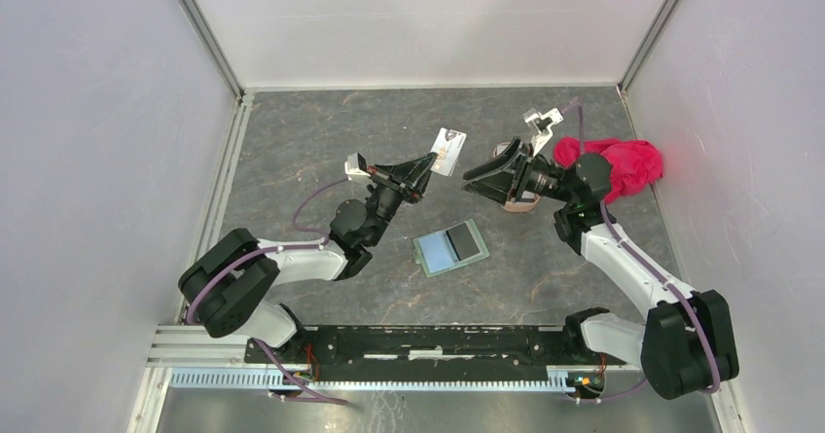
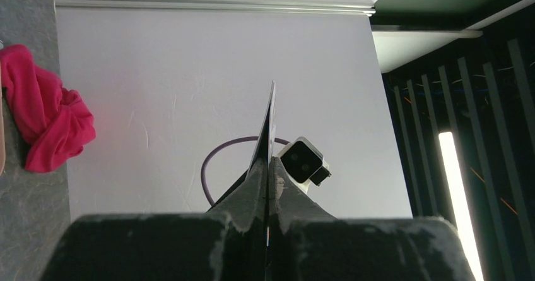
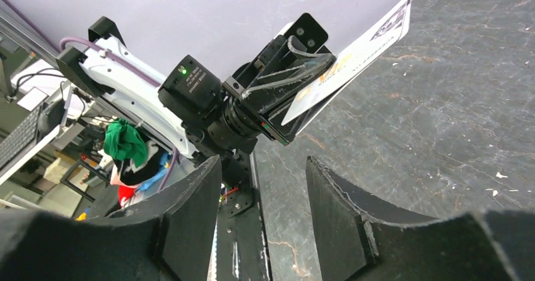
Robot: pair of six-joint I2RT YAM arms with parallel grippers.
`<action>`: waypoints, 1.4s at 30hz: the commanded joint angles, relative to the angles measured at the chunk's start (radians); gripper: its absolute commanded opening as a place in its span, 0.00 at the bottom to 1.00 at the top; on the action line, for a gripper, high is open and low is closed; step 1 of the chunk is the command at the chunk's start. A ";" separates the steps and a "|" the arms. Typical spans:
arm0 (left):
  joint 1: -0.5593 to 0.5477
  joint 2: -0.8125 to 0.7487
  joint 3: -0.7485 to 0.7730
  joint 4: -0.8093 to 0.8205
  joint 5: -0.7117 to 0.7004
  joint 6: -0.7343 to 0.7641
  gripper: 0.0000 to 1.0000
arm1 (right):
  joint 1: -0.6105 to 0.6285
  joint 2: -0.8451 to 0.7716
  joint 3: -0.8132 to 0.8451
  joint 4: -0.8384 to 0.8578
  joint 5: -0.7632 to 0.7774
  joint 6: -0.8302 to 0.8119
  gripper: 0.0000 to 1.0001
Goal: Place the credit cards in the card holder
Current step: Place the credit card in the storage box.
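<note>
Left claw (image 1: 426, 164) pinched 2 overlapping cards (image 1: 449, 150), up off the table. Right claw (image 1: 471, 179) spread, facing them, not touching. Holder (image 1: 435, 256) lay open below, between both claws, with 1 dark card (image 1: 467, 243) on it.

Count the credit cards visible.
3: two overlapping cards clamped in the left pincer, a dark grey card on the open card holder. More may hide beneath the right arm.
</note>
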 commanded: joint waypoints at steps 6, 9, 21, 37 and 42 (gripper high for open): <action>-0.019 -0.005 0.025 0.034 -0.041 -0.029 0.02 | 0.031 0.041 0.034 -0.056 0.059 -0.026 0.46; -0.026 -0.001 0.023 0.042 -0.044 -0.031 0.02 | 0.040 0.054 0.041 -0.055 0.058 -0.022 0.45; -0.040 0.027 0.020 0.076 -0.047 -0.027 0.02 | 0.059 0.067 0.063 -0.051 0.050 -0.015 0.43; -0.042 0.032 0.024 0.089 -0.049 -0.021 0.02 | 0.065 0.055 0.085 -0.155 0.070 -0.102 0.40; -0.043 0.029 0.017 0.094 -0.048 -0.019 0.02 | 0.064 0.057 0.089 -0.157 0.074 -0.102 0.40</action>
